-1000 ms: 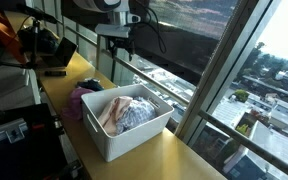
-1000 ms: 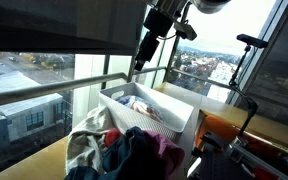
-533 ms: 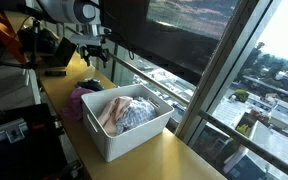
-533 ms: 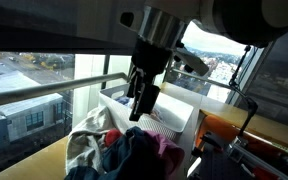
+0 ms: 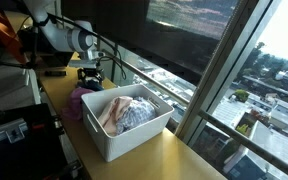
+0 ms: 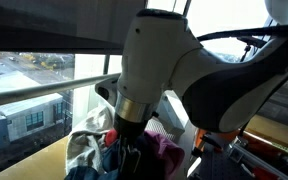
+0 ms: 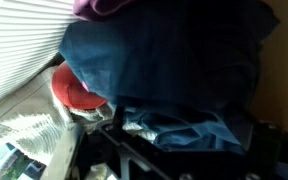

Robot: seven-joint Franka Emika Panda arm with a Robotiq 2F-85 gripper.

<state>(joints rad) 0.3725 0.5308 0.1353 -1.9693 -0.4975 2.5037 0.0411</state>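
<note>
Hovering with gripper spread wide and empty just above the clothes heap beside the white bin, aim for a thick fold of the dark blue garment, sinking straight down before pinching.

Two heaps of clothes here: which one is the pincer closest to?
The loose, colourful heap lying on the table beside the white bin; the pincer hangs right over it. The other heap lies inside the bin.
</note>
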